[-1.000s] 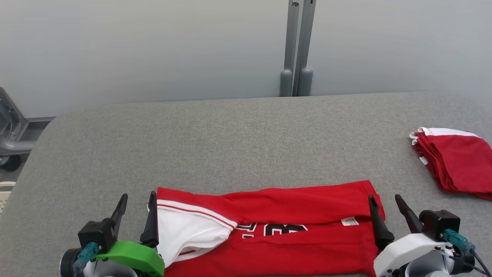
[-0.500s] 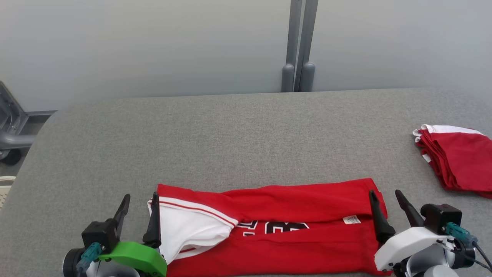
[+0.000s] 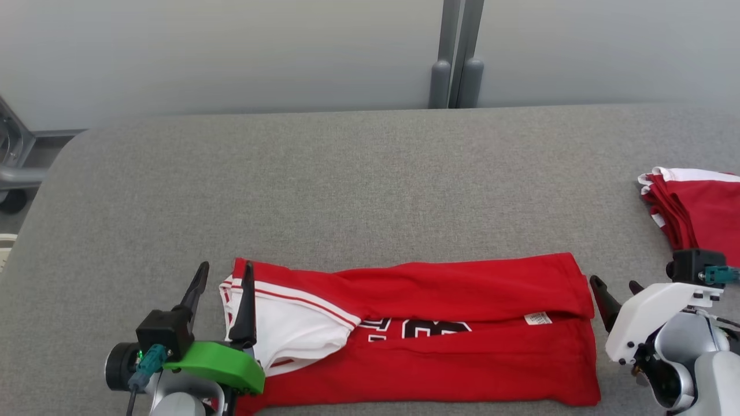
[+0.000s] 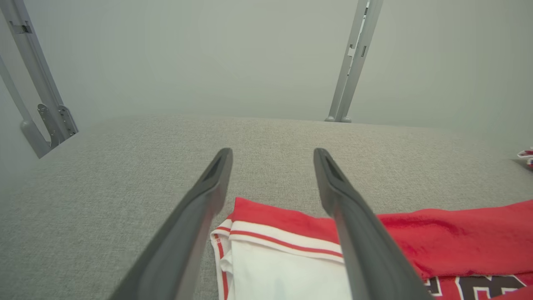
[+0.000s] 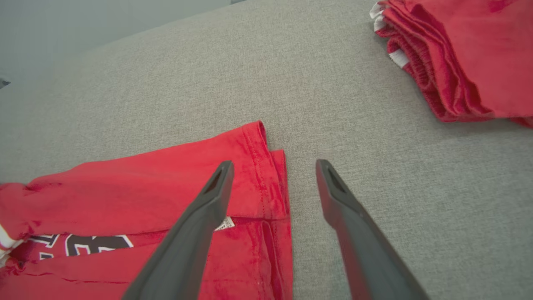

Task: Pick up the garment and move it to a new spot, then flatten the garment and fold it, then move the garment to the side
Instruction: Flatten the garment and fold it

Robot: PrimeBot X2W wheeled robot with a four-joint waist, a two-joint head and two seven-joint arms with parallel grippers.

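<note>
At the 6 o'clock edge of the grey fabric-covered table, the long red jersey garment with a white sleeve and black lettering was seen lying flat, folded lengthwise, its far flap laid over the near part. The white sleeve end was turned toward 9 o'clock and the hemmed end toward 3 o'clock, where a small white label was exposed below the flap. The left gripper was held at the sleeve end, its dark fingers spread wide with nothing gripped; whether the cloth was touched could not be told. The right gripper was placed just beside the hemmed end, its fingers likewise parted wide and empty. A stack of folded red-and-white garments was set well apart at 3 o'clock of the table. Two grey upright posts were seen beyond the 12 o'clock edge.
</note>
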